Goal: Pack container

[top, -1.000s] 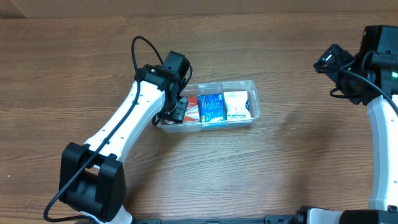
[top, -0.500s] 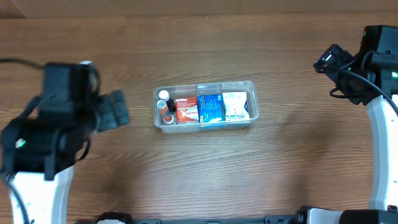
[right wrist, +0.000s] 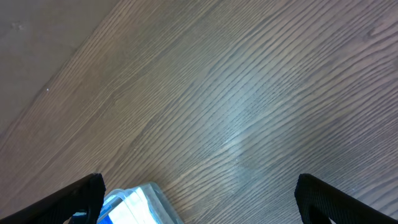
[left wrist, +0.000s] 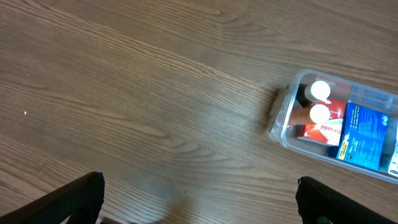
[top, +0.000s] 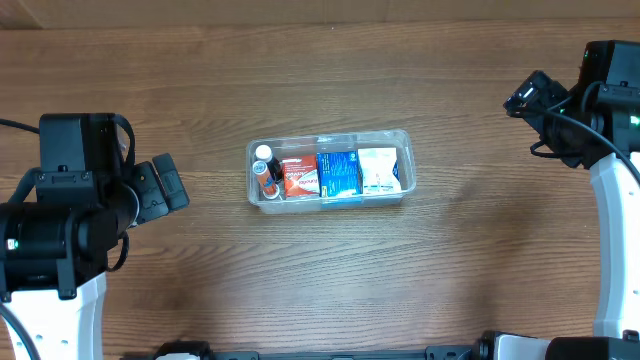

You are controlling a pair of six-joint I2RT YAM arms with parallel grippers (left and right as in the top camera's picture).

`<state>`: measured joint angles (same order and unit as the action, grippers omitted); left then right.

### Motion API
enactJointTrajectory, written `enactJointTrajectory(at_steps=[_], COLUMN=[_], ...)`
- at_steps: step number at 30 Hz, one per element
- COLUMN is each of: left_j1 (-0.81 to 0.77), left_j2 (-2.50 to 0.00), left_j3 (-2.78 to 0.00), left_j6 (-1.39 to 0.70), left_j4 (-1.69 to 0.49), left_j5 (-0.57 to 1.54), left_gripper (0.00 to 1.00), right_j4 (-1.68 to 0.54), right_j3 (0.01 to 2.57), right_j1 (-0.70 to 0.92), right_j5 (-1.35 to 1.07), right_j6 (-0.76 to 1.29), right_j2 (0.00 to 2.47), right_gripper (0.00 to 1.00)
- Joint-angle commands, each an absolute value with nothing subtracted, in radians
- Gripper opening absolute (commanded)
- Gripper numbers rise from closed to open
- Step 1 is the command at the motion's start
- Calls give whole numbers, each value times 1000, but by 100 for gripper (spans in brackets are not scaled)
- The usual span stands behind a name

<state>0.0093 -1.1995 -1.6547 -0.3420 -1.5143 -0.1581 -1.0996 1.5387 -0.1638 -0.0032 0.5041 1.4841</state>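
Note:
The clear plastic container point(top: 400, 140) lies in the middle of the table. It holds two small white-capped bottles point(top: 264, 165) at its left end, then a red box point(top: 300, 174), a blue box point(top: 338, 172) and a white box point(top: 378, 168). In the left wrist view the container point(left wrist: 281, 118) is at the right edge. In the right wrist view one corner of the container point(right wrist: 149, 199) shows at the bottom. My left gripper point(top: 158, 188) is open and empty, far left of the container. My right gripper point(top: 528, 95) is open and empty at the far right.
The wooden table point(top: 330, 270) lies bare around the container. Both arms stand at the table's sides, the left arm point(top: 60, 230) at the left edge and the right arm point(top: 610, 190) at the right edge.
My left arm has pulled back from the container's left end to the table's left side. The two bottles now show inside the container. The right arm has not moved.

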Motion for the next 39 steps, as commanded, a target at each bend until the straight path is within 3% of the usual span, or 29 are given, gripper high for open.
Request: enactJointTrajectory(at_steps=[1, 13, 20, 23, 30, 39], left_j1=[19, 19, -9, -74, -108, -113], left_j2=[-1220, -1063, -959, -937, -702, -273], left_j3=[-1658, -1656, -1655, -1589, -1077, -495], left_j6=[-363, -358, -375, -375, -374, -425], left_j4=[-1514, -1507, -1323, -1125, -533, -118], left_j5=[-167, -190, -238, -239, -237, -237], left_gripper=[100, 100, 100, 100, 100, 100], right_j4=[-1095, -1095, -1095, -1095, -1095, -1095], right_j3=[1542, 1542, 1542, 1542, 1542, 1542], right_j1=[-165, -165, -165, -165, -165, -165], right_j5=[-6, -6, -6, -6, -6, -6], right_j6=[501, 501, 501, 501, 501, 501], right_j2=[1483, 1483, 1483, 1483, 1483, 1483], right_gripper=[100, 100, 100, 100, 100, 100])
